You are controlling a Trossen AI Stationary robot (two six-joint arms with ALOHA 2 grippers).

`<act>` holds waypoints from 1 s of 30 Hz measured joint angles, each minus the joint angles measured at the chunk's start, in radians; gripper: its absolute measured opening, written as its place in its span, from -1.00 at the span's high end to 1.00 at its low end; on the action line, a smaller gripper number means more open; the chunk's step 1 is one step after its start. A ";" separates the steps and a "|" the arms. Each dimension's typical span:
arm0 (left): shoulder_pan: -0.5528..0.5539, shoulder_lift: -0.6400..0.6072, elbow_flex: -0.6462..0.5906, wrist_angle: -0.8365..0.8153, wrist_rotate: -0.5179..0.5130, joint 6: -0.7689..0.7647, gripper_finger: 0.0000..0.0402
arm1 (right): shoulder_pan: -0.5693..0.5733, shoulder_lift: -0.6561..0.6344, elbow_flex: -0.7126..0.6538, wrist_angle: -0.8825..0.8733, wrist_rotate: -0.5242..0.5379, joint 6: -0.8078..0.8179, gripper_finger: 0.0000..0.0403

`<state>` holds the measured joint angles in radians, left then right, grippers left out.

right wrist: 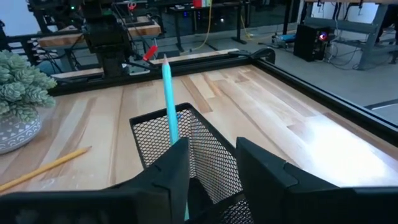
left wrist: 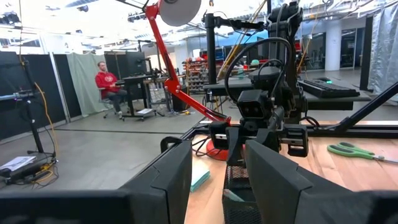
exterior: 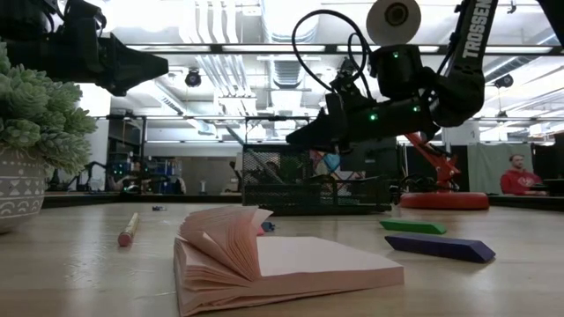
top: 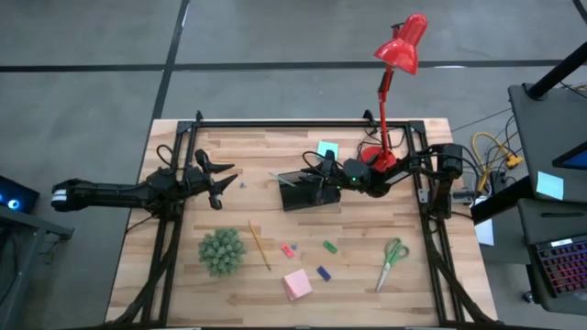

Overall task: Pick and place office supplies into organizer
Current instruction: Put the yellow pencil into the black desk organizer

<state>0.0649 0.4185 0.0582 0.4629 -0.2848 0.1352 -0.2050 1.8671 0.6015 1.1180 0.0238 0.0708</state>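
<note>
Over the organizer point(top: 310, 191), mid-table toward the far edge: right gripper point(top: 323, 172), fingers point(right wrist: 171, 171) parted with a clear gap, nothing pinched. Thin teal pen point(right wrist: 169, 102) standing tilted in the organizer's mesh compartment, just ahead of the fingers, its upper end poking above the rim; touching the fingers or not, cannot tell. Left of the organizer, well apart, above bare wood: left gripper point(top: 223, 179), fingers point(left wrist: 168, 180) spread, empty, pointed toward the right arm.

On the near half of the table, lying loose: yellow pencil point(top: 259, 244) beside the potted spiky plant point(top: 222, 251); pink eraser point(top: 287, 249), green eraser point(top: 329, 246), blue eraser point(top: 323, 272) scattered in the middle; pink sticky-note pad point(top: 296, 284) near the front edge, top sheets curled up in the low view; green-handled scissors point(top: 393, 260) to the right. Teal sticky-note pad point(top: 327, 148) behind the organizer, near the red lamp point(top: 398, 55) and its base. Seated person in red point(left wrist: 107, 84) in the room beyond.
</note>
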 joint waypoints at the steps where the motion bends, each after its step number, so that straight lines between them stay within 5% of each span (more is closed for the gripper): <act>1: 0.000 0.000 0.000 0.000 0.000 0.000 0.32 | 0.000 0.000 0.000 0.004 0.002 0.000 0.38; 23: 0.000 0.000 0.000 0.000 0.000 0.000 0.32 | 0.000 -0.011 -0.001 0.100 -0.008 -0.026 0.42; 30: 0.000 0.000 0.000 0.000 0.000 0.000 0.32 | -0.010 -0.133 -0.077 0.098 -0.031 -0.020 0.58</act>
<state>0.0647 0.4183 0.0582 0.4629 -0.2844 0.1352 -0.2153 1.7337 0.5242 1.2164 -0.0074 0.0510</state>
